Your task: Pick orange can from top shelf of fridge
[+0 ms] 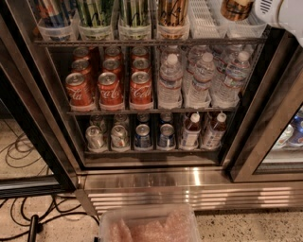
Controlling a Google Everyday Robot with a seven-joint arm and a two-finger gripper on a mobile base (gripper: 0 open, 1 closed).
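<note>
Because the orange can (235, 8) stands at the front of the top shelf (142, 42), upper right of the frame, the pincer (261, 9) hangs just beside it, and it is shut.

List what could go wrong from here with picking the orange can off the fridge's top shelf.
1. The white gripper sits at the top right corner beside the shiny copper-orange can. Whether it holds the can is not visible, so the can might slip.
2. The dark metal door frame stands just below the gripper and could snag it on withdrawal.
</note>
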